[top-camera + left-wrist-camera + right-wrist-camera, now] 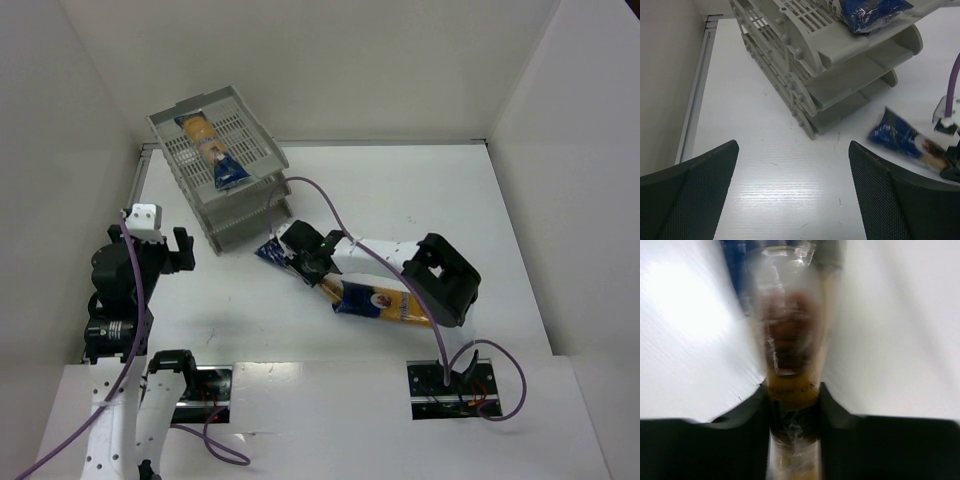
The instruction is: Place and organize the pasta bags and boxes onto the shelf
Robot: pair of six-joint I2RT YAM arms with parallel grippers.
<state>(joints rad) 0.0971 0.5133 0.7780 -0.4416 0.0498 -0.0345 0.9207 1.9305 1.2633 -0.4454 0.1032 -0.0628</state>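
Right gripper clamped on the table packet at five o'clock of the shelf, second packet lying under that arm, third packet on the top tier; left gripper spread wide and empty at the shelf's seven o'clock.

No legible text, brand or number anywhere. Small oval emblem on the dark blue band of the packet beneath the right arm, too small to read. Pale label patch on the packet in the top tray of the shelf, likewise unreadable. Faint dark print across the clear wrap of the close-up packet in the right wrist view, blurred beyond reading.
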